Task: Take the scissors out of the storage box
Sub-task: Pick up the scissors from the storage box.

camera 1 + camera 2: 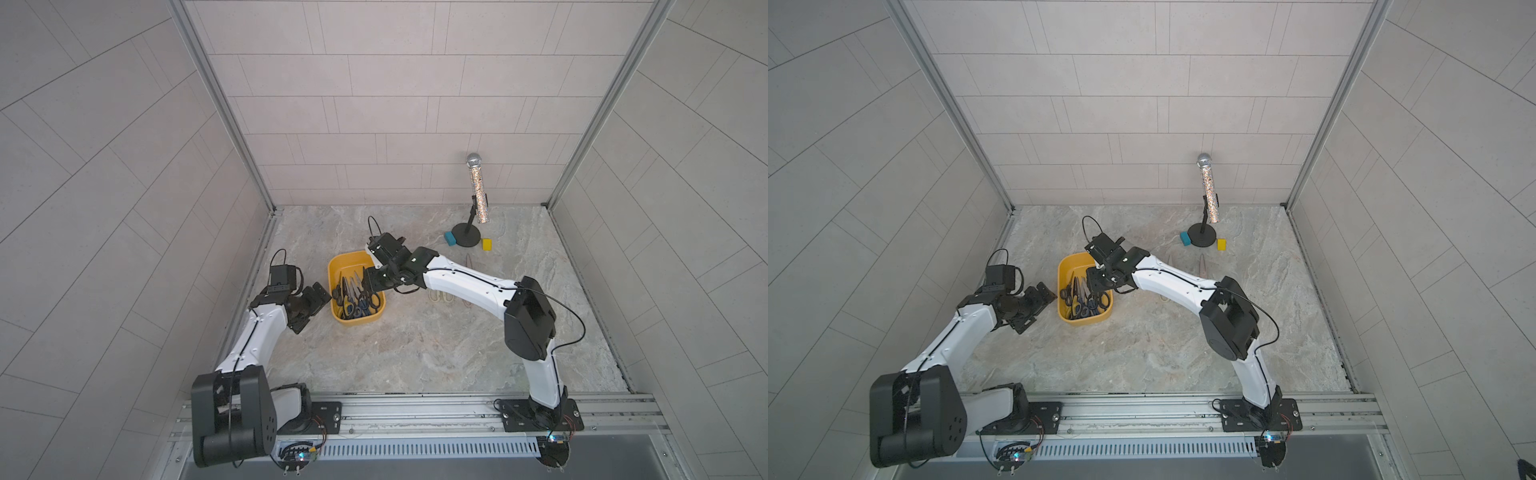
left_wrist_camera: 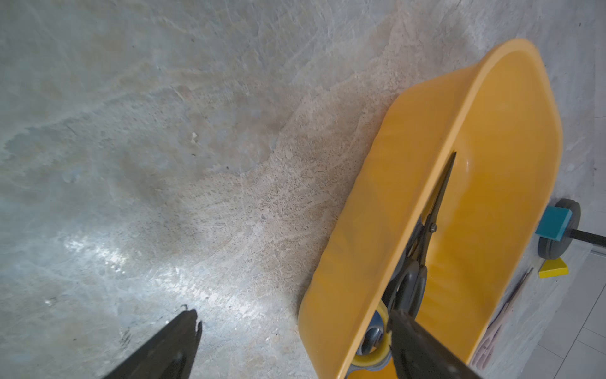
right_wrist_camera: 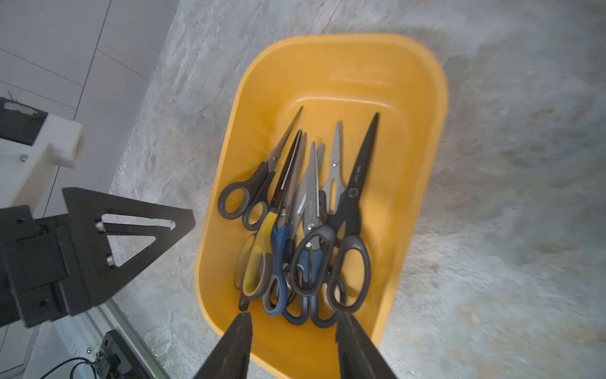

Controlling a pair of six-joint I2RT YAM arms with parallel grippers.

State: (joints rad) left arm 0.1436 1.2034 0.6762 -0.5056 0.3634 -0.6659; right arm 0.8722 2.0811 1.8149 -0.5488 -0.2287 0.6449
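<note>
The yellow storage box (image 1: pixel 337 266) (image 1: pixel 1068 266) sits left of the table's middle. Several scissors (image 3: pixel 311 229) (image 1: pixel 355 297) with black, blue and yellow handles lie piled inside, handles toward the front. My right gripper (image 3: pixel 293 315) (image 1: pixel 370 286) hangs open over the box's near end, just short of the handles, with nothing between its fingers. My left gripper (image 2: pixel 293 315) (image 1: pixel 319 309) is wide open beside the box's left wall (image 2: pixel 387 203), one finger at the rim and the other over bare table. Cream shears (image 1: pixel 440 296) and pink shears (image 1: pixel 468 262) lie on the table right of the box, partly under my right arm.
A glittery microphone (image 1: pixel 478 187) on a black round-based stand (image 1: pixel 467 237) stands at the back right. A blue block (image 1: pixel 450 238) and a small yellow block (image 1: pixel 486 244) flank its base. Walls close in the table on three sides.
</note>
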